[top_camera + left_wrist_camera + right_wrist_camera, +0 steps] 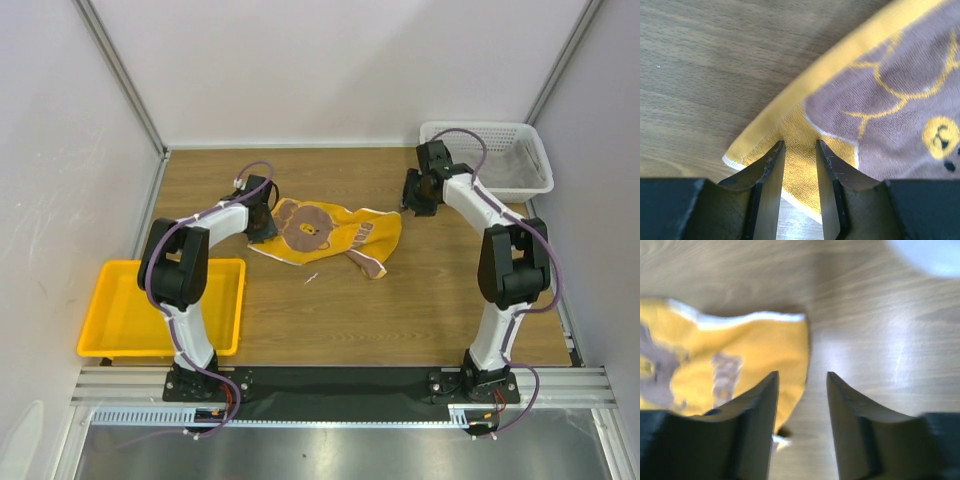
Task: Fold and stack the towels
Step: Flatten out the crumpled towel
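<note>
On the wooden table (400, 310), near its middle, we find the bear-face towel (330, 235) lying rumpled. The left gripper (800, 145) sits at its left yellow corner, fingers narrowly apart with cloth in the gap; we cannot tell whether it is pinched. The right gripper (802, 375) hangs beside the towel's right edge, jaws apart, holding nothing.

Your top view: bright, even light, soft shadows. Your right wrist view: heavy blur, towel (740, 350) smeared, glare on table (900, 355). Left wrist view sharp.
</note>
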Controlling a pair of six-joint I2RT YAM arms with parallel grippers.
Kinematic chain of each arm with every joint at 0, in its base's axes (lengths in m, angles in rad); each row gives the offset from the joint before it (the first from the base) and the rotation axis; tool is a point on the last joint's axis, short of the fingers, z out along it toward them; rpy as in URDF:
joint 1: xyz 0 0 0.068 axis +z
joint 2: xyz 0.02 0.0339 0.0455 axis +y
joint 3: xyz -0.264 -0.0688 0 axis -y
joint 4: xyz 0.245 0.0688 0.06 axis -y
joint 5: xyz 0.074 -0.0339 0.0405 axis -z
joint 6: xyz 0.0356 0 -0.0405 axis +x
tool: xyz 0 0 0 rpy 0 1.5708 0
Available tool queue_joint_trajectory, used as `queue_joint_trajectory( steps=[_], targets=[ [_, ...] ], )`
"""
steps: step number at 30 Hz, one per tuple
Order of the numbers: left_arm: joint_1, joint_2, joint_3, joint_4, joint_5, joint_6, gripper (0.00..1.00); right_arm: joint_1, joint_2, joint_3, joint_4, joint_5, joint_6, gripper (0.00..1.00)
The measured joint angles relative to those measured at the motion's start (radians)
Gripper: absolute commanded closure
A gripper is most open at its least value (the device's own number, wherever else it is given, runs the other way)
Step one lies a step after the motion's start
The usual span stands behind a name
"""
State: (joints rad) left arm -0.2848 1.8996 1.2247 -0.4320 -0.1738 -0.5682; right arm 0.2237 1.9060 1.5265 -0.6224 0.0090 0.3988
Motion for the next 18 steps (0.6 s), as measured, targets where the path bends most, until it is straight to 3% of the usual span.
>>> queue_joint_trajectory(
  steps=[1, 3, 10, 18],
  targets=[
    [0.000, -0.002, -0.003, 0.003, 0.001, 0.000, 0.63, 0.010, -0.016, -0.002, -0.014, -0.005, -0.005, 0.39],
    [0.000, -0.002, -0.004, 0.006, 0.001, 0.000, 0.63, 0.044, -0.063, -0.029, -0.031, -0.014, 0.001, 0.36],
    [0.000, -0.005, -0.008, 0.011, 0.000, 0.000, 0.62, 0.189, -0.280, -0.264, -0.011, -0.087, 0.075, 0.34],
    [0.000, -0.010, -0.018, 0.023, 0.002, 0.001, 0.61, 0.217, -0.313, -0.445, 0.068, -0.103, 0.103, 0.30]
  ],
)
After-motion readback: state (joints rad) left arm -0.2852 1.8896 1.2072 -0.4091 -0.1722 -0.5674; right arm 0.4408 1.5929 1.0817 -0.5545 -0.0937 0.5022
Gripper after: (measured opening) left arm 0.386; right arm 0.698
